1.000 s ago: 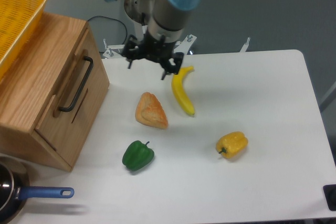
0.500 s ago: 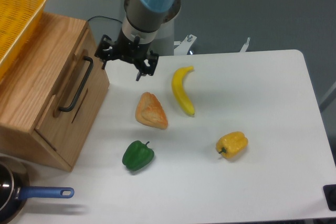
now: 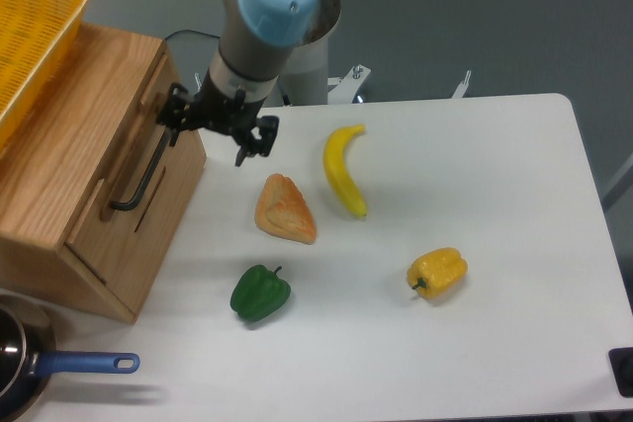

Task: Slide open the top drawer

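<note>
Top drawer (image 3: 129,180), flat oak with black bar handle (image 3: 146,173); jaws spread wide.

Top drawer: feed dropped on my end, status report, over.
Gripper open, at upper end of the handle, grip not confirmed. Top drawer shut. Bread and green pepper on table in front of drawer.
</note>
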Action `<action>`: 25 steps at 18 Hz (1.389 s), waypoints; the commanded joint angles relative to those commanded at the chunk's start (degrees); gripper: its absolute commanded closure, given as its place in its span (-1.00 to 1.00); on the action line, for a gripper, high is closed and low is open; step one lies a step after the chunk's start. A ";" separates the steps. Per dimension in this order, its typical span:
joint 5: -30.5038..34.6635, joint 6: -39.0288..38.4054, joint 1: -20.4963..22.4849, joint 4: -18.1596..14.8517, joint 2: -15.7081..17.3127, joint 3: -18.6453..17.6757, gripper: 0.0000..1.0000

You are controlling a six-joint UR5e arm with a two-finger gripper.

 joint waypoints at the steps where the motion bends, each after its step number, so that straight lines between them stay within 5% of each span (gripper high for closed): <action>1: -0.61 0.00 0.00 0.00 0.00 0.00 -1.00; 25: -1.59 0.00 -2.37 0.44 -0.88 -0.61 -1.00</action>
